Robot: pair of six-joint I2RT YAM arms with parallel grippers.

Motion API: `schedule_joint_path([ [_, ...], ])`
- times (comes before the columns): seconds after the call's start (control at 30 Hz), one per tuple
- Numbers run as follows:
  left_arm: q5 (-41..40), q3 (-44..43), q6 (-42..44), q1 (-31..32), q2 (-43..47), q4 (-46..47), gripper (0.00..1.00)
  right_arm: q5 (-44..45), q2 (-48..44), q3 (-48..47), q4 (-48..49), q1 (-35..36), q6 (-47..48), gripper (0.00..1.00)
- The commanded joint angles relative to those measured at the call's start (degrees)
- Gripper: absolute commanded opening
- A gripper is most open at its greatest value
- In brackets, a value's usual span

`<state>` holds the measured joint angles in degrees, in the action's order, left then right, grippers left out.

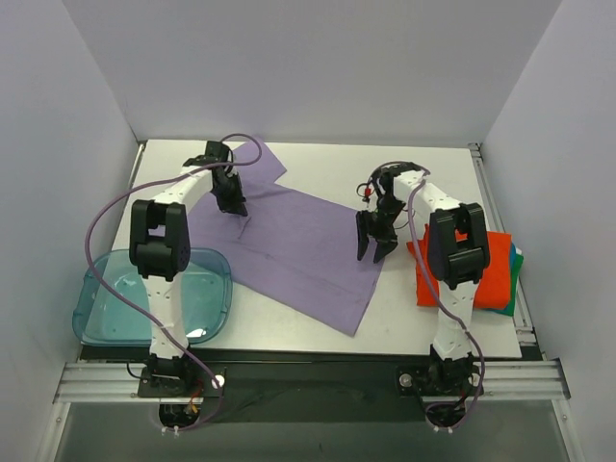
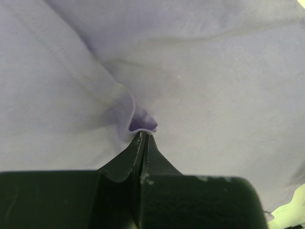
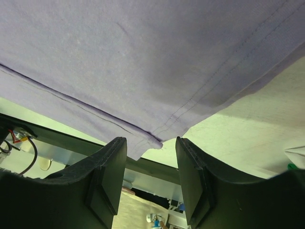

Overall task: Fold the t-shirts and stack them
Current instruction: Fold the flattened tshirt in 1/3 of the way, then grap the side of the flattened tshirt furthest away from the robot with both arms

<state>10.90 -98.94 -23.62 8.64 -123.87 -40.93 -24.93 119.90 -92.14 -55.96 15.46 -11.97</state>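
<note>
Left claw (image 1: 234,204) is shut on the purple shirt (image 1: 298,245). In its wrist view the jaws meet, with a small pucker (image 2: 143,123) of cloth nipped at their tips. Right claw (image 1: 372,256) is open and holds nothing.

**Key relation.** Check the right wrist view. The shirt's hem corner (image 3: 155,139) lies at 12 o'clock from the right claw, just past the tips and centred in the gap between the fingers (image 3: 112,176). You cannot tell from the pictures whether the tips touch the table (image 1: 433,173).

**Axis.** In the top view the purple shirt lies flat, with its long axis running from 10 o'clock to 4 o'clock.
- The left claw grips near the 10 o'clock end.
- The right claw stands over the 3 o'clock corner and is the nearer arm for that edge.

**Judgement.** Expect the next move to be an opening of the left claw, so that it lets go of the shirt.

**Cloth.** The purple shirt is thin, matt and soft, with a stitched double hem and shallow creases around the pinch. It would likely sag between two grips.

**Other shirts.** The orange shirt (image 1: 493,281) lies folded at 3 o'clock on the table, behind the right arm. A green shirt (image 1: 518,262) shows only as an edge under it. The tray (image 1: 96,313) sits at 8 o'clock.
</note>
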Motion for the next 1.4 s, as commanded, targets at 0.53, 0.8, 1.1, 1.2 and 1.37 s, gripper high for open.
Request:
schedule_joint_path([
  [0.53, 11.51, -10.04, -9.34, 1.82, -1.81, 4.54, 0.39, 1.19, 0.69, -2.78, -2.31, -1.05, -0.95, 0.46],
  [0.8, 8.62, -18.83, -7.50, -4.33, -8.13, 2.96, 0.38, 2.34, 4.64, -10.33, -1.25, -1.40, -2.71, 0.46],
  [1.1, 4.75, -21.74, -6.09, -8.11, -15.52, 6.21, 0.34, 3.57, 10.62, -13.86, -0.20, -1.66, -3.24, 0.46],
  [1.2, 3.79, -18.68, -6.35, -8.38, -15.61, 7.00, 0.33, 4.45, 11.59, -12.55, 0.33, -1.66, -2.97, 0.46],
  [1.37, 1.50, -10.86, -6.79, -10.66, -12.28, 7.88, 0.33, 4.62, 12.55, -10.00, 0.59, -1.75, -3.50, 0.46],
])
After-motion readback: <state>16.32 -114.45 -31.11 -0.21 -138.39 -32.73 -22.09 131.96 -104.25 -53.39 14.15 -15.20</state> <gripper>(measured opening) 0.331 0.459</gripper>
